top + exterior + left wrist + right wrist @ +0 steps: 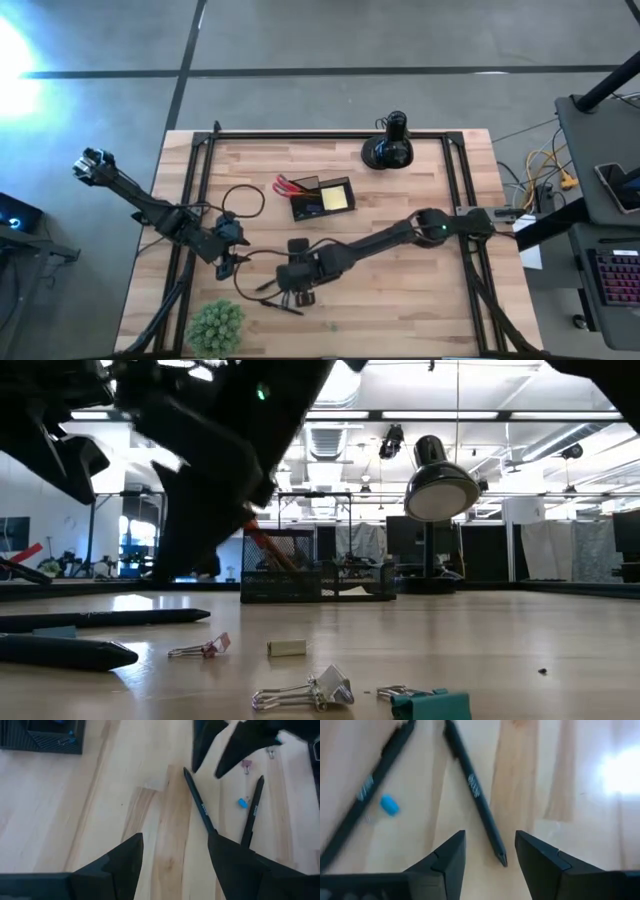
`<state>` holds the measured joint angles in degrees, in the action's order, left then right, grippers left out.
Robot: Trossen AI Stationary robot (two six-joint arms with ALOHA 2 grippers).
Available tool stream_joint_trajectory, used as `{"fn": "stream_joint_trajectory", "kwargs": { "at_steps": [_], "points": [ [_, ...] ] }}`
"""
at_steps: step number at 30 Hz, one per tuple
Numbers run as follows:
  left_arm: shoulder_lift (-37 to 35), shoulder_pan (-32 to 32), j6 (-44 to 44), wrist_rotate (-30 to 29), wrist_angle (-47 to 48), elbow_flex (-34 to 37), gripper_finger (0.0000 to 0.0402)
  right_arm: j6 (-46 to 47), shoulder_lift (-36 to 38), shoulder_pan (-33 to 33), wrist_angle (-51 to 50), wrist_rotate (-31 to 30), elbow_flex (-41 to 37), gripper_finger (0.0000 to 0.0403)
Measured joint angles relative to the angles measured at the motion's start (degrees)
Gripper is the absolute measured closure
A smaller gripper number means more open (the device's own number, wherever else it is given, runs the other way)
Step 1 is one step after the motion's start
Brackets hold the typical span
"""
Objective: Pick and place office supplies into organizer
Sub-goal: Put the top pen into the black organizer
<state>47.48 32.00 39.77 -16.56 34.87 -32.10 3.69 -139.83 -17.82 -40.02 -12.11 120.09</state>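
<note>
The dark organizer [322,198] stands mid-table with red-handled scissors [285,186] and a yellow sticky pad [336,197] in it. Two thin black pens [475,790] [370,785] lie flat on the wood near the table's near edge, with a tiny blue piece [390,805] between them. My right gripper [490,834] is open and hovers over one pen, its fingers on either side of the pen's tip [502,860]. My left gripper [175,837] is open, just left of the pens [200,802], facing them and my right gripper [297,297].
A black desk lamp [390,150] stands at the far edge. A green fuzzy plant ball [216,326] sits at the near edge, left of the pens. Binder clips [305,692], a pink clip [246,764] and a small eraser [287,648] lie scattered near the pens.
</note>
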Motion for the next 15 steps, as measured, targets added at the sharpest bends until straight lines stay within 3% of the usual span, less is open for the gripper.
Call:
{"fn": "stream_joint_trajectory", "kwargs": {
  "at_steps": [10,15],
  "points": [
    [0.2,0.0,0.3,0.0,0.1,0.0,0.0192,-7.5,-2.1,3.1,4.8,5.7,-2.0,0.0246],
    [-0.1,0.0,0.3,-0.1,0.6,0.0,0.0192,-5.4,-2.9,3.8,4.6,9.4,-1.9,0.0264]
  ]
}}
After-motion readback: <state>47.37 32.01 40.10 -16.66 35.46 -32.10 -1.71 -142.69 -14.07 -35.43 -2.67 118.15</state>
